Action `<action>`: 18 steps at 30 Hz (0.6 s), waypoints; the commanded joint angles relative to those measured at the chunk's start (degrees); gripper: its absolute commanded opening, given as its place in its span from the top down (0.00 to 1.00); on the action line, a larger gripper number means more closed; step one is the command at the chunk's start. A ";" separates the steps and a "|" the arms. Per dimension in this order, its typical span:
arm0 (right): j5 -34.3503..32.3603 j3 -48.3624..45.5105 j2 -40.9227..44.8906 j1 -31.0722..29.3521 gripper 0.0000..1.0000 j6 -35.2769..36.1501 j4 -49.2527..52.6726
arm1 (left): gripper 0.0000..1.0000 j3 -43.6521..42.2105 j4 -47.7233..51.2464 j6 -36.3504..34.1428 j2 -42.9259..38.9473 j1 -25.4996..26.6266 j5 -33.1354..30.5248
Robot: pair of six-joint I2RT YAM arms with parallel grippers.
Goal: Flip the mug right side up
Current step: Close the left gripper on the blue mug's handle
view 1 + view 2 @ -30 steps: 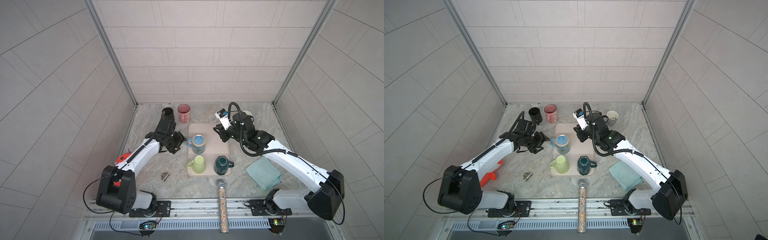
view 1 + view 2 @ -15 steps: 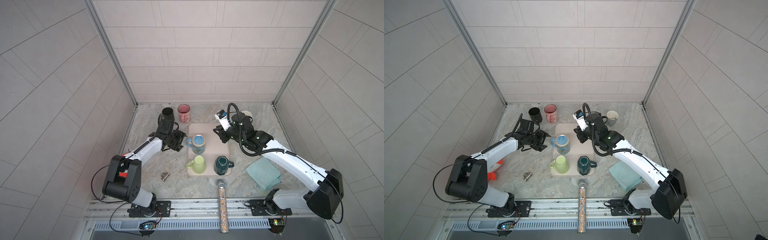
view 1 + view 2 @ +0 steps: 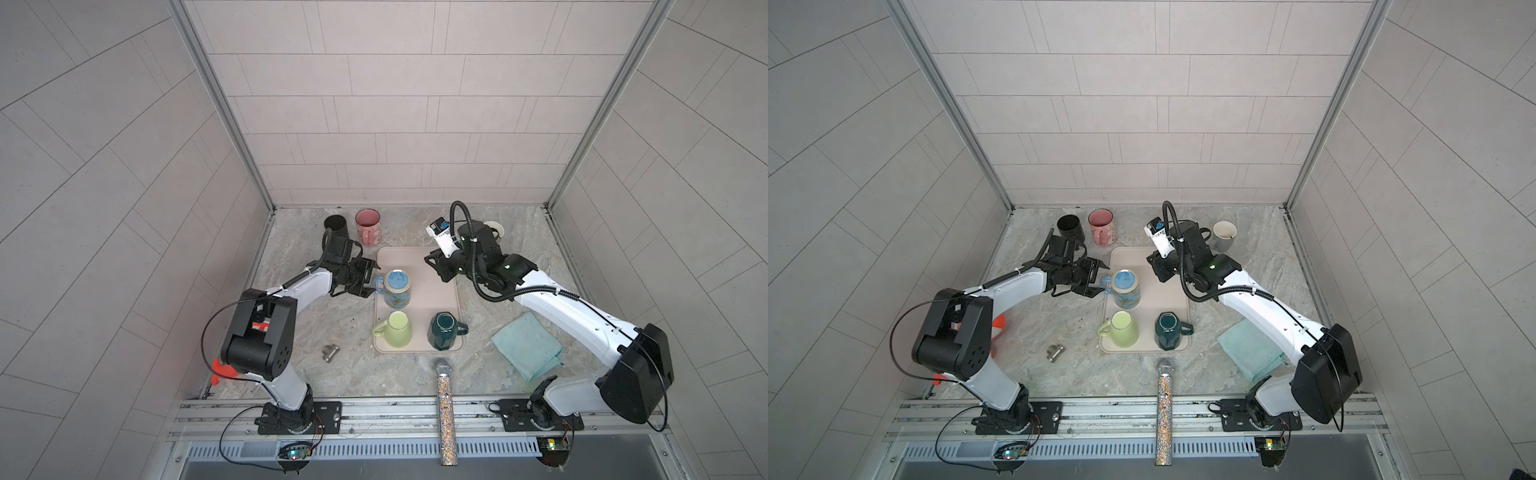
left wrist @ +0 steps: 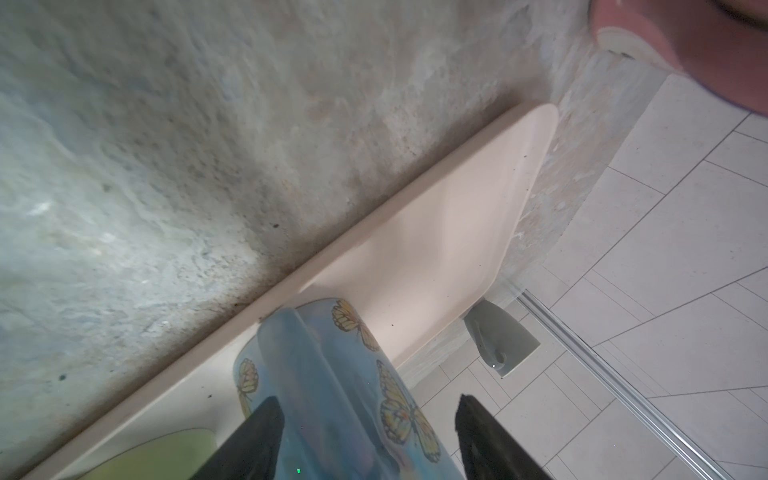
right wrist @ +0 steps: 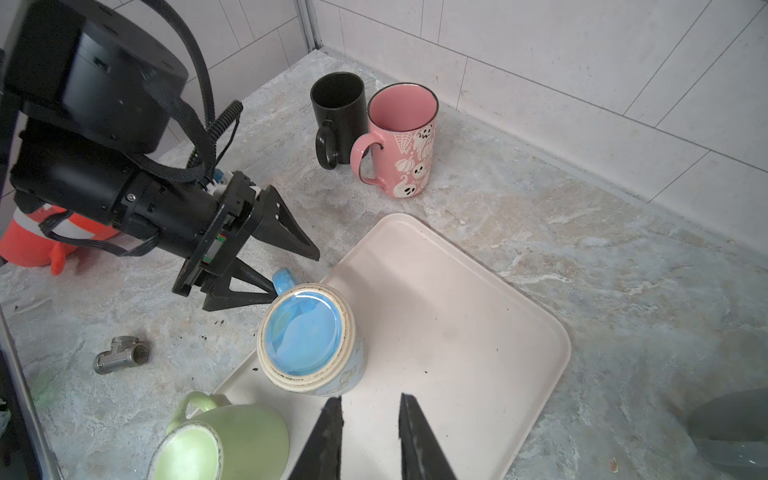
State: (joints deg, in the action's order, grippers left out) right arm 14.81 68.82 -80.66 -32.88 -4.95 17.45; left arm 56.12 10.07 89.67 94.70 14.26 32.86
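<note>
Nearest, past the tray's [image 3: 432, 266] near edge, a glittery microphone [image 3: 444, 390] lies over the rail [image 3: 374, 411]. A metal fitting [image 3: 330, 353] sits off the tray's near left corner and a cloth [image 3: 527, 345] off its near right. On the tray's near end stand a green mug [image 3: 397, 330] and a teal mug [image 3: 444, 331] side by side. Just beyond the green one, by the tray's left edge, the blue mug [image 3: 397, 287] rests bottom up, its handle reaching out past that edge. The left arm [image 3: 307, 282] rises from the rail, folds at the elbow and runs its forearm low across the counter [image 3: 311, 324] to the tray's left edge, wrist about level. The left gripper [image 5: 293, 277] points sideways at the mug, jaws wide apart with the handle between them, not closed on it. The right arm [image 3: 573, 311] stretches past the cloth to the tray's far right side, wrist tipped down. The right gripper [image 5: 371, 401] hangs above bare tray, aimed toward the blue mug, jaws a narrow gap apart and empty. Beyond the tray's far left corner stand a black mug [image 3: 336, 226] and a pink mug [image 3: 368, 226], upright and close together; beyond the far right corner, a grey mug [image 3: 1223, 236].
</note>
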 commanded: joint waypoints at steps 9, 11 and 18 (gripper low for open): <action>1.98 2.39 -1.56 1.53 0.75 -0.22 1.00 | 0.28 3.42 3.71 0.61 1.29 -0.02 3.25; 2.24 2.37 -1.60 1.68 0.75 -0.16 1.09 | 0.28 3.30 3.99 0.65 1.37 0.05 3.49; 2.77 2.55 -2.26 2.10 0.75 -0.36 1.46 | 0.30 3.40 7.38 -1.19 1.72 0.15 4.88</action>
State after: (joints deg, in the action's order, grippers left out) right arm 16.80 69.87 -82.28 -31.03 -4.97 17.93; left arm 58.22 14.17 89.82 95.94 14.28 36.69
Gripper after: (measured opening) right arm 0.252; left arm 0.701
